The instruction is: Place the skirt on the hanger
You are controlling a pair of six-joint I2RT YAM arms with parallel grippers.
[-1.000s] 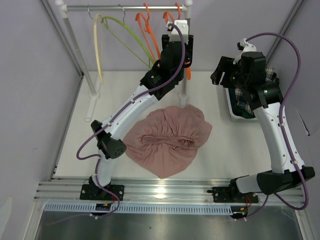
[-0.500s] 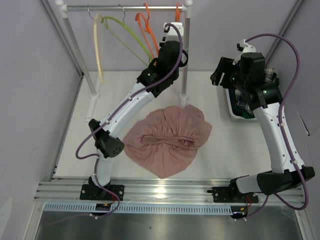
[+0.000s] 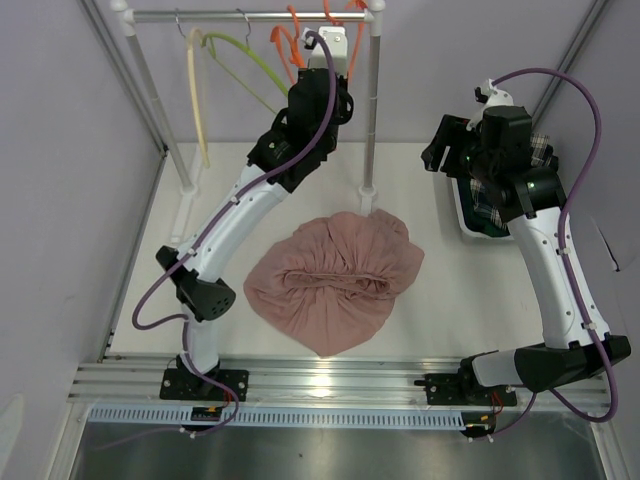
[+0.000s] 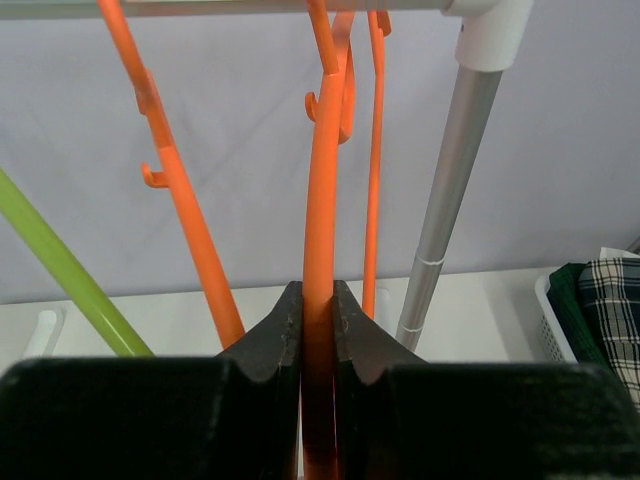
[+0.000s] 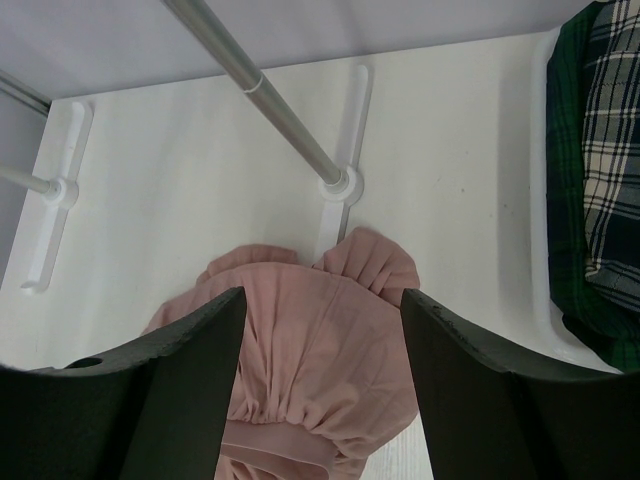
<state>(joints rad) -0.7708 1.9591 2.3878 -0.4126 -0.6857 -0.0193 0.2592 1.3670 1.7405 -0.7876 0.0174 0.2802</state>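
The orange hanger [image 4: 320, 200] is smooth, glossy plastic; the rack pole [image 4: 447, 190] is dull brushed metal with a white plastic joint [image 4: 490, 30]. The pink skirt [image 3: 335, 270] is soft matt cloth, finely gathered, on a matt white desk [image 5: 200, 180].

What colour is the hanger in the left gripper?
Orange; the hanger shows best in the left wrist view.

Left tool [image 4: 318, 330] clamped tight, reaching high; right tool [image 5: 320, 330] hovers, spread wide.
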